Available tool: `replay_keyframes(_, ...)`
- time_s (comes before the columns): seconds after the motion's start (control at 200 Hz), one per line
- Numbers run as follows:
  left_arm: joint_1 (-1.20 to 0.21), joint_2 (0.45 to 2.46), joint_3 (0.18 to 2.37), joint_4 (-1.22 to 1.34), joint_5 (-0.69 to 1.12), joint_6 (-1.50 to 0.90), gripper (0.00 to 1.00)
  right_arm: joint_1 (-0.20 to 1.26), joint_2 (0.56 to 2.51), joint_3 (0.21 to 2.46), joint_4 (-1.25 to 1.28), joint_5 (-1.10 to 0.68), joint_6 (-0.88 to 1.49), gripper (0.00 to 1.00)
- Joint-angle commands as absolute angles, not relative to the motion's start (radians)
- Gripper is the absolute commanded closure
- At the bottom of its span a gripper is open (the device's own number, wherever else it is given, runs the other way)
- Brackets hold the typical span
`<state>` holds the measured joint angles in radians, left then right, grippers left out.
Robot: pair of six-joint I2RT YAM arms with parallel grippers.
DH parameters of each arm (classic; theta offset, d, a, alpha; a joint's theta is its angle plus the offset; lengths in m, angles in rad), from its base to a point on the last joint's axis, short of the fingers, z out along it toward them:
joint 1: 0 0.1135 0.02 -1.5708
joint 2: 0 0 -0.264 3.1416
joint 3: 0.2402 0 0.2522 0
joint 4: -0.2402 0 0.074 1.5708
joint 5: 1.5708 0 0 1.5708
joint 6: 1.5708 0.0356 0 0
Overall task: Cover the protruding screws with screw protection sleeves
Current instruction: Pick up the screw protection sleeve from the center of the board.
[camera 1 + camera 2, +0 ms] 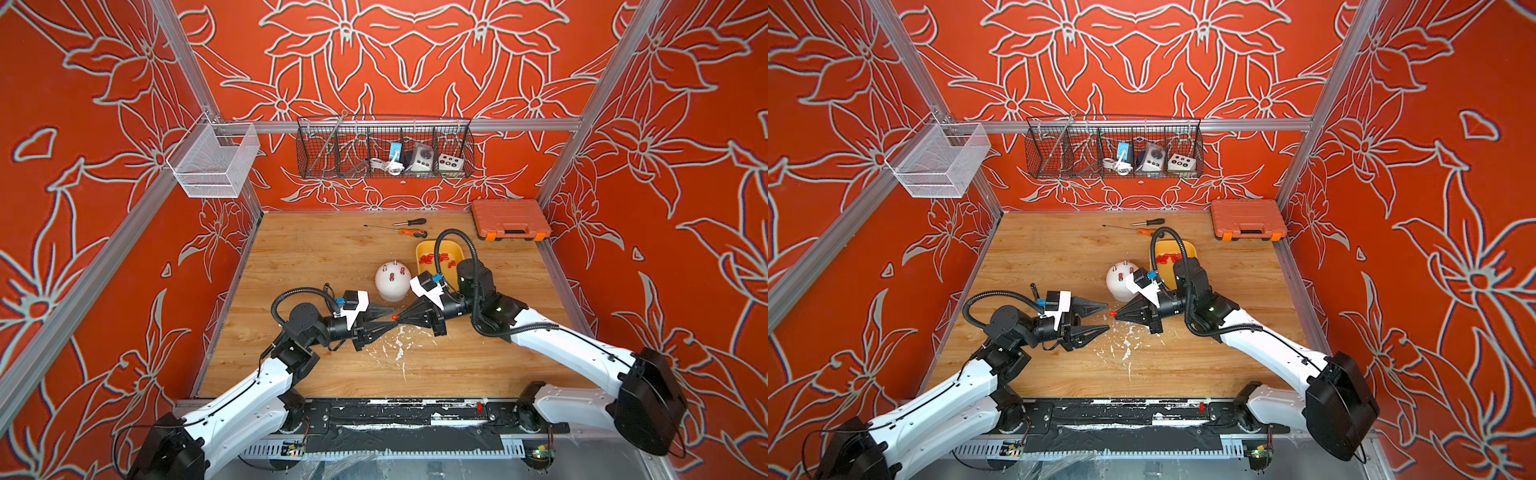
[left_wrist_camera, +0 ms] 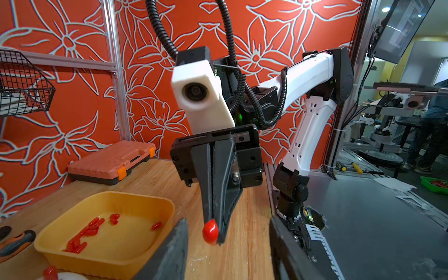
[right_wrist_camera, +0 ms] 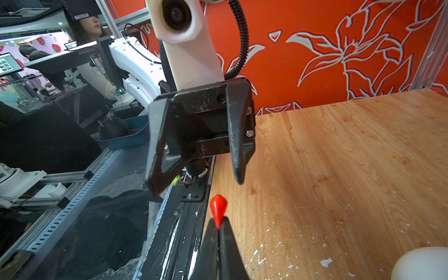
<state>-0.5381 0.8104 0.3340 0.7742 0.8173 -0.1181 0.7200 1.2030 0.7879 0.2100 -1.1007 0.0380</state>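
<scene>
One screw protection sleeve (image 3: 218, 204) is in the air over the middle of the surface (image 1: 311, 257), between the dome (image 1: 392, 286) and the front edge. The right claw (image 3: 219, 226) is clamped on one end of it, and that end is squashed flat. The left claw (image 3: 197, 186) faces it tip to tip with its jaws apart. The sleeve sits just at their mouth, and neither jaw appears to touch it.

This looks like a handover, and it is the risky part. If the right claw lets go before the left has closed on it, the sleeve will drop to the surface and may roll. A jaw closing off-centre could flick it out of the thin grip. The two sets of tips are also close enough to collide. The open mouth is the end held in the right claw.

On the dome, two protruding screws (image 1: 385, 270) seem to carry red caps and one bare pin (image 1: 395, 262) stands up; any other is not clear.

The yellow tray (image 2: 106, 194), just beside the dome towards the far right corner, holds about a dozen loose sleeves (image 2: 82, 237). The shut tool case (image 1: 511, 220) lies in that corner. The wire basket (image 1: 332, 166) on the back wall holds a white cable and small boxes.
</scene>
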Motion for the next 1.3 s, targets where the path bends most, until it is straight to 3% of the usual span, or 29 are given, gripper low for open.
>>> replay_keyframes(0.0, -0.545, 0.818, 0.352, 0.764, 0.840, -0.087, 0.50, 0.720, 1.173, 0.792, 0.230, -1.109, 0.046, 1.00)
replay_keyframes(0.095, -0.545, 0.825, 0.353, 0.767, 0.828, -0.087, 0.50, 0.721, 1.167, 0.787, 0.235, -1.110, 0.051, 1.00)
replay_keyframes(0.165, -0.545, 0.829, 0.354, 0.768, 0.826, -0.086, 0.57, 0.725, 1.170, 0.790, 0.225, -1.107, 0.042, 1.00)
replay_keyframes(0.55, -0.545, 0.830, 0.357, 0.759, 0.808, -0.092, 0.60, 0.754, 1.220, 0.818, 0.181, -1.098, -0.005, 1.00)
replay_keyframes(0.761, -0.545, 0.821, 0.360, 0.743, 0.808, -0.077, 0.79, 0.756, 1.231, 0.828, 0.190, -1.087, -0.005, 1.00)
replay_keyframes(0.871, -0.545, 0.822, 0.355, 0.739, 0.807, -0.074, 0.79, 0.756, 1.227, 0.830, 0.189, -1.079, -0.008, 1.00)
replay_keyframes(0.956, -0.545, 0.822, 0.353, 0.739, 0.797, -0.077, 0.64, 0.756, 1.233, 0.834, 0.196, -1.085, -0.002, 1.00)
replay_keyframes(1.046, -0.545, 0.821, 0.352, 0.741, 0.790, -0.077, 0.63, 0.760, 1.239, 0.836, 0.201, -1.092, 0.000, 1.00)
replay_keyframes(1.231, -0.545, 0.819, 0.354, 0.741, 0.796, -0.072, 0.87, 0.764, 1.251, 0.840, 0.193, -1.087, -0.008, 1.00)
replay_keyframes(1.296, -0.545, 0.817, 0.355, 0.741, 0.796, -0.074, 0.90, 0.764, 1.252, 0.839, 0.190, -1.081, -0.014, 1.00)
